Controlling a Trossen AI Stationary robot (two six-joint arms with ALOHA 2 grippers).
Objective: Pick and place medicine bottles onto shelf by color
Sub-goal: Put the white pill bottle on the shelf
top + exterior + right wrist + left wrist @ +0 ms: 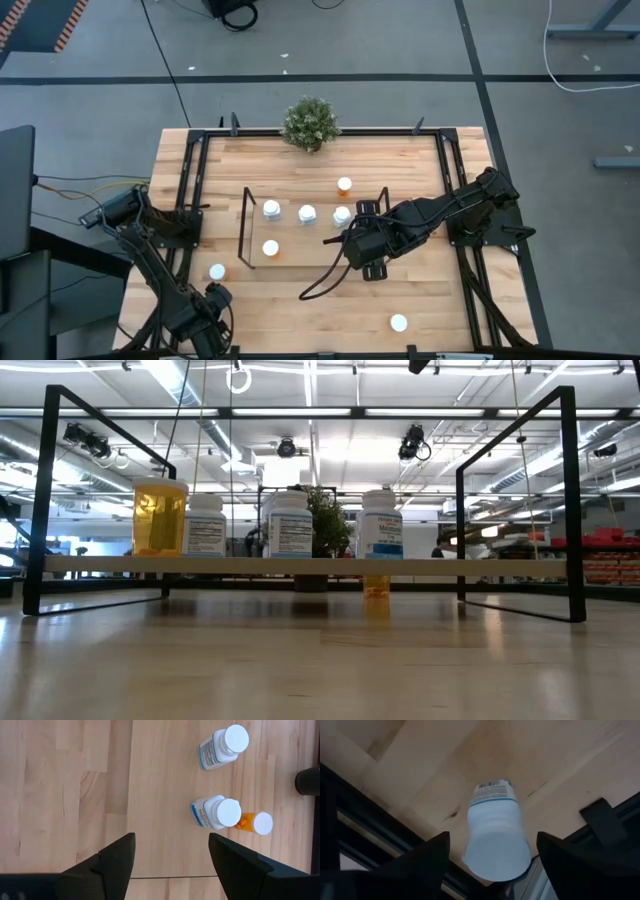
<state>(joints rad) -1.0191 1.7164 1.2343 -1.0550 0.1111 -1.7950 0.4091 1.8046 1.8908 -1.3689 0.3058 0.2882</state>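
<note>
High view: shelf (300, 232) at bench (430, 300) centre, carrying four medicine bottles (307, 213); one orange-bodied bottle (345, 185) behind the shelf toward the far edge; one white bottle (399, 323) near the front edge; another (217, 272) near the left edge. Left pincer (210, 310) at the front-left corner, fingers spread either side of a different bottle, not pinching. Right pincer (352, 240) spread, empty, over the shelf's right end.

White bottle (496, 837) between spread left gripper (492, 870) fingers (422, 865), barcode label toward 12 o'clock, wooden table (435, 765) behind
</note>
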